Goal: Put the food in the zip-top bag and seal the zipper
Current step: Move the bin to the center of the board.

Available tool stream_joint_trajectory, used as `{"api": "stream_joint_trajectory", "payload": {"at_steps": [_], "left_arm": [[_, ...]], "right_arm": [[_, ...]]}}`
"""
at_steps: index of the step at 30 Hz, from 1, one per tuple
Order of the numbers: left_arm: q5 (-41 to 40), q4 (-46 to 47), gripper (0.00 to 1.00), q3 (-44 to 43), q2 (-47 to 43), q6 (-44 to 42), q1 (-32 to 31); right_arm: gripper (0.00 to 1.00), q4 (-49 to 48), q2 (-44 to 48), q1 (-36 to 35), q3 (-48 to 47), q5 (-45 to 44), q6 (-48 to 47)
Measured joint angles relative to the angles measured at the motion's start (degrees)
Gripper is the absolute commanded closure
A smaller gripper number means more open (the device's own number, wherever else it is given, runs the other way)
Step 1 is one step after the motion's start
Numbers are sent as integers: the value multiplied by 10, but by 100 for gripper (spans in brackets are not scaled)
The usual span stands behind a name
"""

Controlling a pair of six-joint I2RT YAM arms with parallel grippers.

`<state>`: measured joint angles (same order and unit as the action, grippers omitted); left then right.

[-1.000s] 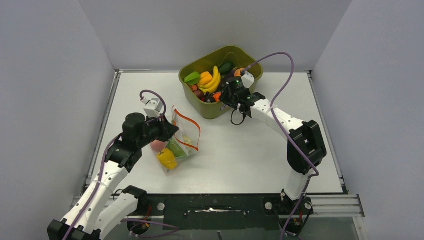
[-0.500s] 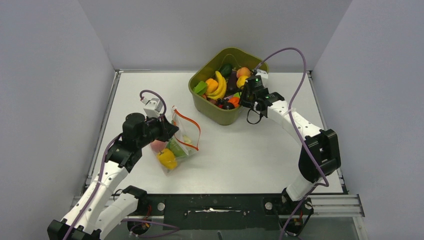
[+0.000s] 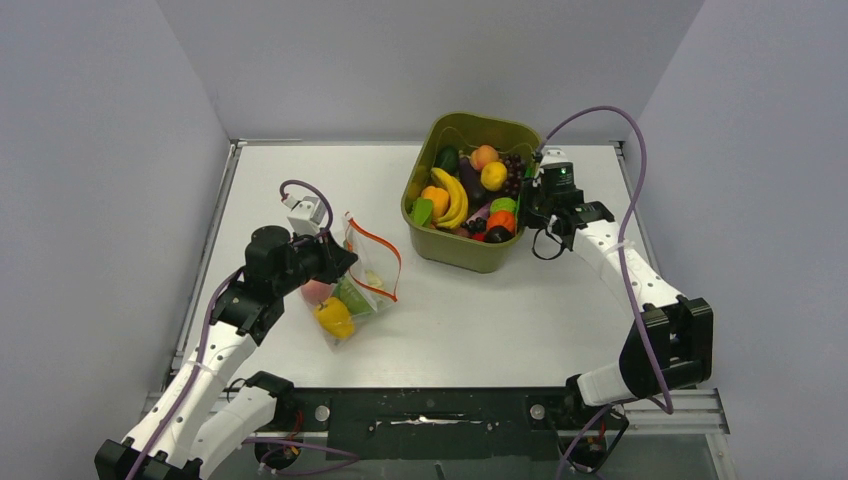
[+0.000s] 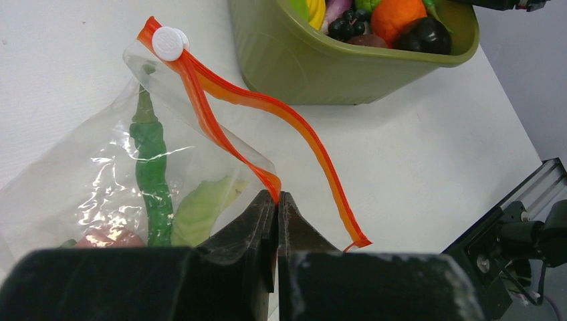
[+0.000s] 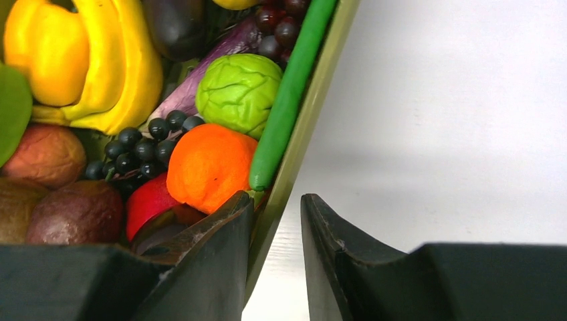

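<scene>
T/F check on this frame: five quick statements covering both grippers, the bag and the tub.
1. The left gripper is shut on the bag at its mouth edge. True.
2. The bag is sealed. False: the zipper strips stand apart and the mouth is open.
3. The right gripper straddles the tub wall, one finger inside and one outside. True.
4. The right gripper holds a banana. False: only the tub wall is between its fingers.
5. A green pod is inside the bag. True.
</scene>
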<state>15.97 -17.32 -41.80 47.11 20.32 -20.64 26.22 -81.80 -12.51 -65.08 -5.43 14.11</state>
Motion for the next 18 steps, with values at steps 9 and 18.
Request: {"api": "stream_joint_trajectory", "payload": {"at_steps": [9, 18], "left_arm": [[11, 2, 100, 3, 4, 1, 0], [23, 5, 100, 3, 12, 1, 0]], "right_arm": [[47, 42, -2, 57, -11, 0, -28], [44, 72, -1, 94, -28, -19, -28]]}}
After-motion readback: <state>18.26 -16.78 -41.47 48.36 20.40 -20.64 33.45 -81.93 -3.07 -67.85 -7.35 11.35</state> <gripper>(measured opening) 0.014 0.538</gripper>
